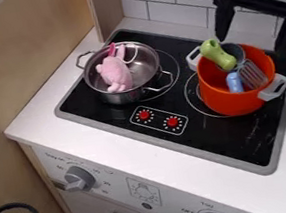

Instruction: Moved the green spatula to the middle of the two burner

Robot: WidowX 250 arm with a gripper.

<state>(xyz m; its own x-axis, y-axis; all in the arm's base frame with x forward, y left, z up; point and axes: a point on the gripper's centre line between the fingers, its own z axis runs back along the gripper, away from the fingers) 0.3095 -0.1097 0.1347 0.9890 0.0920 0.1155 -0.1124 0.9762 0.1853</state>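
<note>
Upper right, my gripper [252, 44] hangs over the orange pot [224, 97], its two fingers spread wide apart with nothing held between them. The green spatula's handle [217, 55] leans up over the pot's upper left rim, near my left finger but apart from it. A grey slotted head [253, 74] is inside the pot; whether it belongs to the green handle I cannot tell. The orange pot stands on the right burner [196, 101], and a metal pot [124, 97] covers much of the left burner [173, 68]. Black stovetop [179, 93] lies between them.
A pink plush toy [115, 72] lies in the metal pot. A blue handle [235, 82] is in the orange pot. Red knobs [144, 115] are marked on the stovetop front. A tiled wall [164, 8] stands behind, a wooden panel [26, 55] at left.
</note>
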